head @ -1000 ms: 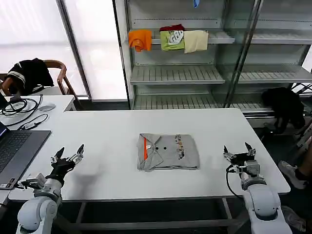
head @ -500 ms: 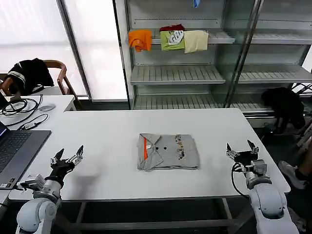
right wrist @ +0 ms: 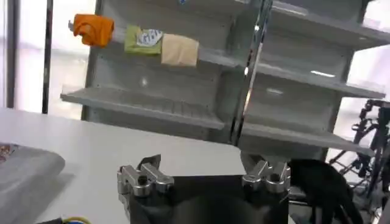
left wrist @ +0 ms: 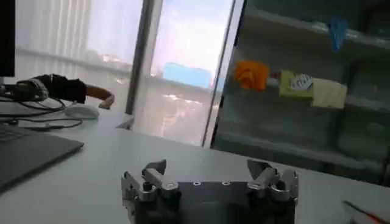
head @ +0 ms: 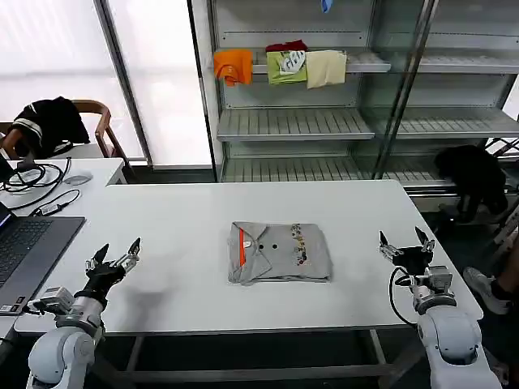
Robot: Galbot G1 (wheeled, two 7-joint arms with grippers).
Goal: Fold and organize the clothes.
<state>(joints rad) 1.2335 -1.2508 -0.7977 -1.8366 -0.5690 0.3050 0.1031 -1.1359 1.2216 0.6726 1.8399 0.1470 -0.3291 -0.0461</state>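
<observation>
Both grippers sit spread wide and empty as I look down from the head camera: my left gripper hovers over the near left corner of the white table, my right gripper over the near right edge, each well apart from the clothes.

From largest to smallest: the metal shelving stands behind the table, with orange, green and cream folded garments on an upper shelf. A laptop lies at the table's left edge, just beside my left arm.

At the table's centre rests the grey folded shirt, a rough rectangle lying flat, with its orange collar stripe toward my left and a small multicoloured print nearer the middle.
</observation>
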